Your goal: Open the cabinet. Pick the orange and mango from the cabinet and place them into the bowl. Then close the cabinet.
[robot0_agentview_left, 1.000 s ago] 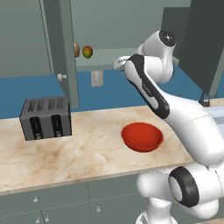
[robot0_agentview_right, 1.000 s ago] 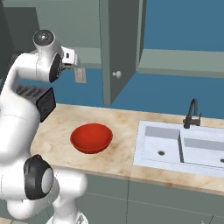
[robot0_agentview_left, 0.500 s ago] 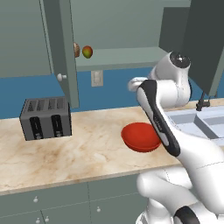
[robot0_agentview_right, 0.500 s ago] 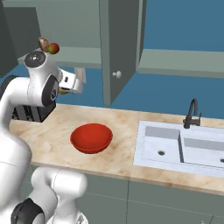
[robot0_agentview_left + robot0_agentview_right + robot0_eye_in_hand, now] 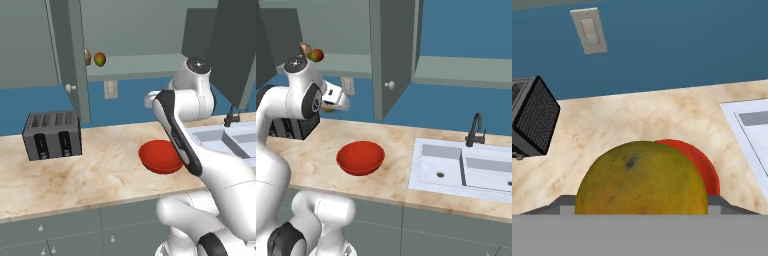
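Note:
The orange sits between my gripper's jaws, large at the bottom of the hand view, so the gripper is shut on it. The hand hangs above the counter, behind and left of the red bowl, whose rim peeks out behind the fruit. The cabinet stands with both doors swung open. On its shelf rests the mango, beside a brownish round item.
A dark toaster stands on the marble counter to the left. The sink with a black faucet lies to the right. A wall outlet is on the blue backsplash. The open door hangs over the counter.
My arm has drawn back from the cabinet shelf and come down toward the bowl, carrying the orange. The mango and the brownish item have stayed on the shelf.

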